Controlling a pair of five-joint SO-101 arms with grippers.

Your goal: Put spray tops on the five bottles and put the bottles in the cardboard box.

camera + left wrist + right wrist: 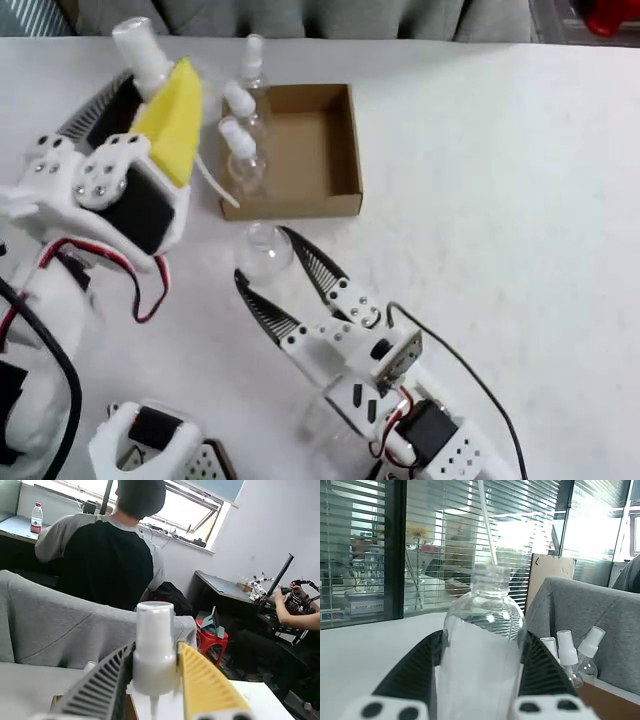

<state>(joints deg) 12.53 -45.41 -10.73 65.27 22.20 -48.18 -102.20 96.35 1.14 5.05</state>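
Since the left gripper is clamped on the spray top and the right gripper on the open bottle, with the tube at its mouth, advise lowering straight, then twisting. At twelve o'clock from that bottle, the box holds three capped bottles.

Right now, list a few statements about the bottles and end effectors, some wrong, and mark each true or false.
1. The left end effector grips a spray top. True.
2. The right end effector is empty. False: it grips a clear bottle.
3. Three capped bottles stand in the cardboard box. True.
4. The gripped bottle already wears its top. False: its neck is open, with a thin tube at its mouth.
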